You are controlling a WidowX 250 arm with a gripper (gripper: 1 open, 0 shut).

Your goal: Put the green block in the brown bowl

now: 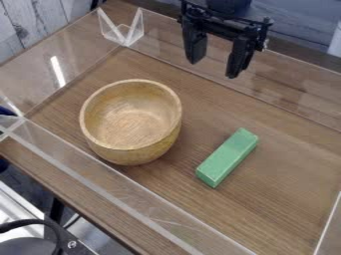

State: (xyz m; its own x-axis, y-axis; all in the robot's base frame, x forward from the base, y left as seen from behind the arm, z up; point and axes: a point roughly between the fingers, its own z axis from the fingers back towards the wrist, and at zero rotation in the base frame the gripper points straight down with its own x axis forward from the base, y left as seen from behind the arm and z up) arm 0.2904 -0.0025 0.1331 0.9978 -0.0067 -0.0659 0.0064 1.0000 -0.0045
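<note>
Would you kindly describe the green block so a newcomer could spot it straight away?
Start at the wooden table and find the round brown bowl. Just right of it, apart, lies the green block: a small bright green bar, the only coloured, straight-edged thing there.

the scene is evenly and rather brightly lit, with soft light from above. white glare streaks lie on the clear wall (54, 68) at the left. the brown bowl (131, 122) throws a faint shadow on the bench (280, 189). the picture is small and slightly soft.
</note>
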